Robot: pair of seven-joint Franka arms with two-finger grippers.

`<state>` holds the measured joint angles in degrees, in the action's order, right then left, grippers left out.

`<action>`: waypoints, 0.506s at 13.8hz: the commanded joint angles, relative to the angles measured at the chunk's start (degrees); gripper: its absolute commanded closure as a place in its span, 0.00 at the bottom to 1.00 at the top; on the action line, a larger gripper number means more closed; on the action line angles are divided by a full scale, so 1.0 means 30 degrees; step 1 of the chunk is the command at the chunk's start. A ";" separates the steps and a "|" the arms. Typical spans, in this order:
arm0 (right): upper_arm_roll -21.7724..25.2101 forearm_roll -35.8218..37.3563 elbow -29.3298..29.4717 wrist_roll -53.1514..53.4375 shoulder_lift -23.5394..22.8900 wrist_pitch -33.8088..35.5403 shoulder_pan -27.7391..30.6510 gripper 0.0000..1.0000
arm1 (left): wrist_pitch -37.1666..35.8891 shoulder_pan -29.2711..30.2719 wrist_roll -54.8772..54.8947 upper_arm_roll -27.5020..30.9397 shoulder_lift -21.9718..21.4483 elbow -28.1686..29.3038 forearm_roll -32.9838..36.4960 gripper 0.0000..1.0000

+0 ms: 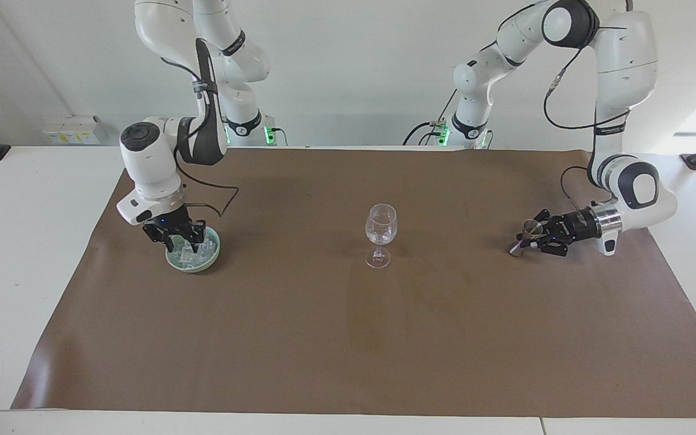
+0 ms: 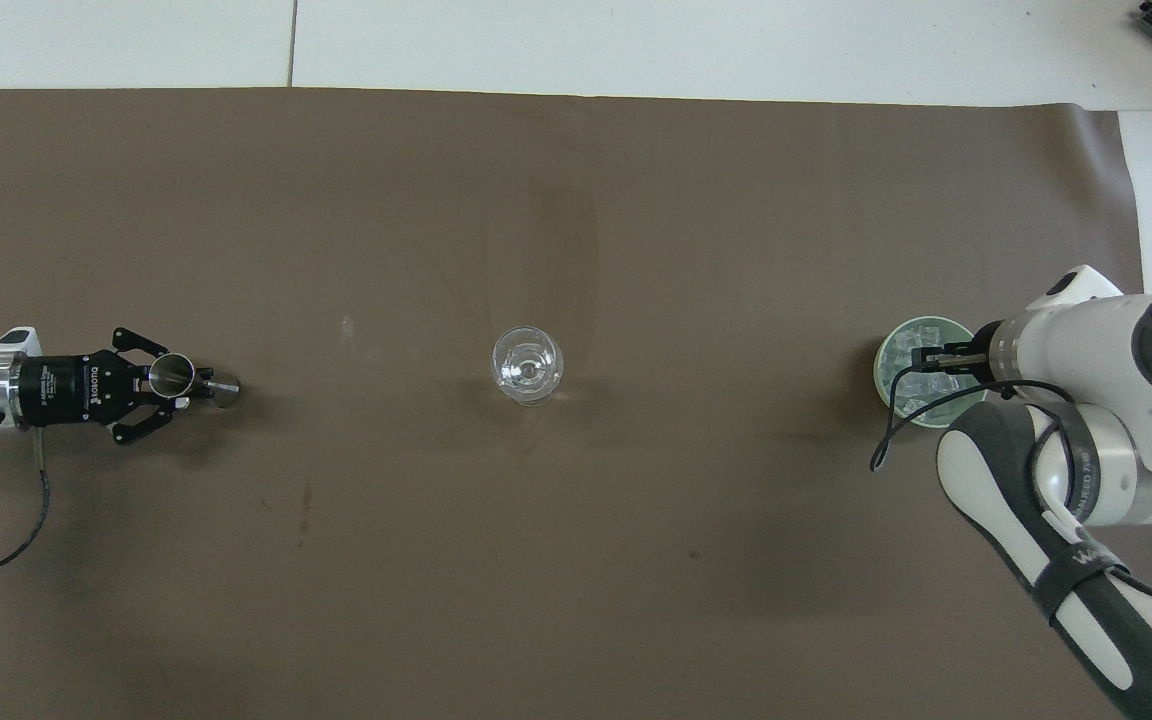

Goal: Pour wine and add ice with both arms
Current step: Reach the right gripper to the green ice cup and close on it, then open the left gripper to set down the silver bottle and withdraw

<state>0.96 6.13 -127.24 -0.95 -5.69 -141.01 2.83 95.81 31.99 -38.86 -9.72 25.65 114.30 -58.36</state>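
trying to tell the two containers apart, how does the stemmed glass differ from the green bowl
The stemmed glass is clear, tall and narrow on a foot; the green bowl is opaque, low and wide. The glass looks empty, while the bowl holds the ice. No gripper is at the glass in the middle of the brown mat; the right gripper is down over the bowl at the right arm's end. Both stand upright on the mat.
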 commanded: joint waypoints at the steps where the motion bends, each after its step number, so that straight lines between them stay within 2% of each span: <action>1: -0.0058 0.0388 -0.0360 -0.0008 0.0372 -0.0047 -0.0266 0.37 | -0.0356 0.0322 -0.0261 -0.0218 0.0270 -0.0454 0.0409 0.64; 2: -0.0058 0.0388 -0.0360 -0.0036 0.0401 -0.0018 -0.0268 0.37 | -0.0327 0.0323 -0.0261 -0.0218 0.0270 -0.0454 0.0409 0.60; 5: -0.0058 0.0388 -0.0360 -0.0182 0.0693 0.1178 -0.0239 0.41 | -0.0268 0.0323 -0.0348 -0.0218 0.0270 -0.0454 0.0409 0.31; 7: -0.0058 0.0388 -0.0360 -0.0387 0.0841 0.1505 -0.0239 0.45 | -0.0297 0.0352 -0.0436 -0.0218 0.0270 -0.0483 0.0409 0.00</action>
<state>0.91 6.13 -127.26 -0.95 -5.02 -137.70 1.79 95.82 31.99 -38.87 -9.71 25.65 114.23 -58.36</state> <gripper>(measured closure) 0.401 0.247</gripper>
